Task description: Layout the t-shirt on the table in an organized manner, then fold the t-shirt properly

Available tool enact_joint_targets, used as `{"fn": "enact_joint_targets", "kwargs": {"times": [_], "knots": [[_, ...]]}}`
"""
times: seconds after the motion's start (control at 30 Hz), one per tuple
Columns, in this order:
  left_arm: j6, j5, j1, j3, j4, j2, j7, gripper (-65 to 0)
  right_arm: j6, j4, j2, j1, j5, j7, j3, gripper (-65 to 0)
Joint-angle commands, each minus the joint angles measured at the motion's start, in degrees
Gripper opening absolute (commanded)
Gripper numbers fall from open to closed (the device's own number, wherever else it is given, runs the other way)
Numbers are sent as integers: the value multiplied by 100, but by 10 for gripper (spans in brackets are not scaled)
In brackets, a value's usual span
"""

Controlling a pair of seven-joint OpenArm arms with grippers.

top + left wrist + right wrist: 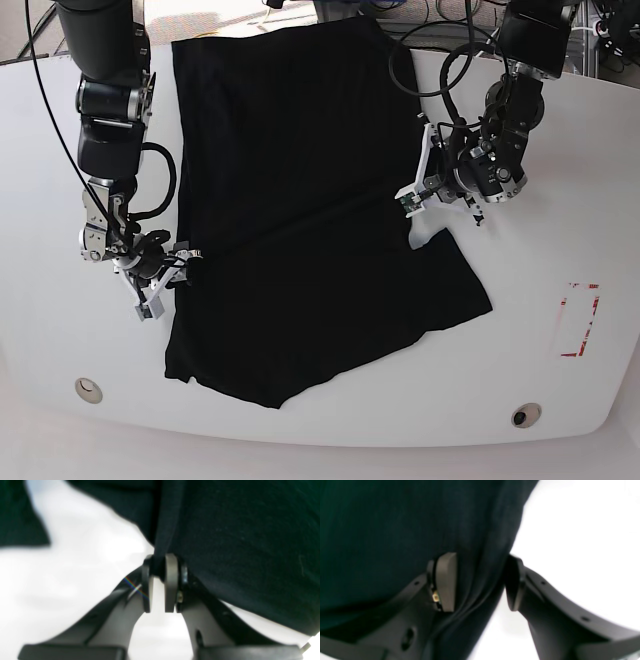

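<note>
The plain black cloth t-shirt [300, 210] lies spread over the middle of the large white smooth table [560, 150], its near hem toward the table's front edge, its far end reaching the back edge. On the shirt's left side as the base view shows it, the right gripper [480, 582] straddles a bunched edge with jaws apart, not yet pinching. On the shirt's other side, the left gripper [160, 582] is clenched on a thin fold of cloth. If only the left arm lifts, the unheld side would likely drag and skew the fabric; the left's narrow pinch might also slip free.
</note>
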Motion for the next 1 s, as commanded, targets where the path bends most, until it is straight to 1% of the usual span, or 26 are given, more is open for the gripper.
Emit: {"fn": "enact_joint_targets", "kwargs": {"times": [0.0, 0.07, 0.1, 0.17, 0.3, 0.47, 0.57, 0.73, 0.8, 0.87, 0.9, 0.97], "knots": [[12, 64, -187, -25, 64, -254, 59, -590, -28, 579, 64, -64, -61, -232, 153, -366], [12, 64, -293, -25, 64, -439, 50, -590, -28, 1089, 55, -249, -61, -460, 276, -365], [12, 64, -310, -25, 64, -474, 50, -590, -28, 1212, 46, -284, -61, -504, 302, -363], [12, 64, -425, -25, 64, -615, 50, -590, -28, 1696, -68, -442, -61, -654, 390, -361], [12, 64, -618, -25, 64, -852, 50, -590, -28, 2434, -173, -636, -61, -812, 548, -360], [12, 64, -855, -25, 55, -1072, 50, -589, -28, 3225, -208, -732, -61, -988, 531, -360], [12, 64, -996, -34, 55, -1151, 50, -589, -28, 3498, -376, -706, -96, -1005, 531, -360], [12, 55, -1154, -34, -94, -1177, 50, -589, -63, 3331, -455, -319, -131, -979, 522, -358], [12, 55, -1225, -51, -182, -1177, 50, -589, -63, 2935, -455, -73, -131, -961, 522, -358], [12, 46, -1269, -60, -217, -1160, 50, -589, -63, 2416, -455, 252, -131, -830, 513, -358], [12, 46, -1269, -60, -217, -1151, 59, -589, -72, 2170, -455, 375, -131, -742, 513, -358], [12, 46, -1269, -113, -191, -1151, 59, -589, -72, 1379, -411, 744, -131, -381, 513, -358]]}}
